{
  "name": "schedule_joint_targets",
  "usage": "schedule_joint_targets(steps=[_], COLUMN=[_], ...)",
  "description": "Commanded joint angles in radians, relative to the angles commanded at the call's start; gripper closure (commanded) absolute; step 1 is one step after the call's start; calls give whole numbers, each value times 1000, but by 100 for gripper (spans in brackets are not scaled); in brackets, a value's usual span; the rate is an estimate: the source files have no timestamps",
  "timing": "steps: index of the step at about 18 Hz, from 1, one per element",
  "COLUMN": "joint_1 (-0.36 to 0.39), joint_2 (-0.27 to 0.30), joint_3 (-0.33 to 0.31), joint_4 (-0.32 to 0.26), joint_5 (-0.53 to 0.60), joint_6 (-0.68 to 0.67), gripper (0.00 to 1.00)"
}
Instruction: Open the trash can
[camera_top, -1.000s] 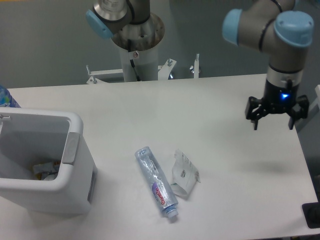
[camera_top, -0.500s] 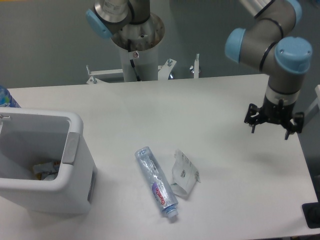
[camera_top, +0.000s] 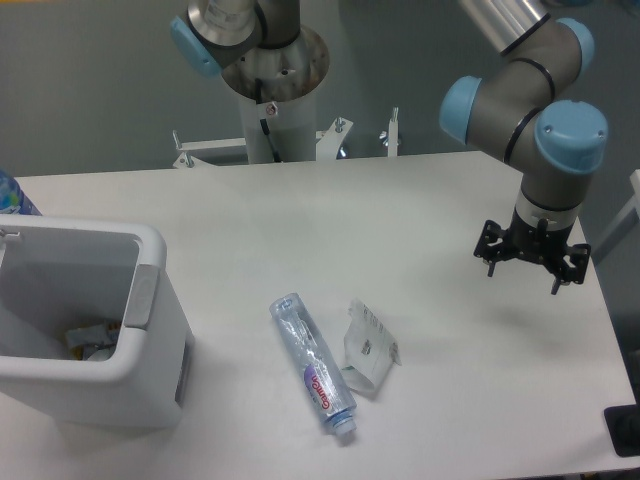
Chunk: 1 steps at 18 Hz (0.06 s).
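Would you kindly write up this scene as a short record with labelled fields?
trash can: white bin at the table's left front edge, top open, interior visible
bin contents: some litter at the bottom
grey push tab: on the rim's right side
clear bottle: lying on its side, mid-table
crumpled wrapper: just right of the bottle
gripper: open, above the table's right side, far from the bin, holding nothing
table: white

A large boxy white plastic trash can (camera_top: 150, 385) with rounded corners stands upright at the near left of the table. Its top is open, showing scraps inside, and a grey push tab (camera_top: 141, 296) sits on its right rim.
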Motion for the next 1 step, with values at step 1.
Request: schedule_joint_targets(steps=[1], joint_1=[0], joint_2=[-2], joint_3=[0], joint_4=[0], joint_5=[0], joint_6=[0], gripper=[0])
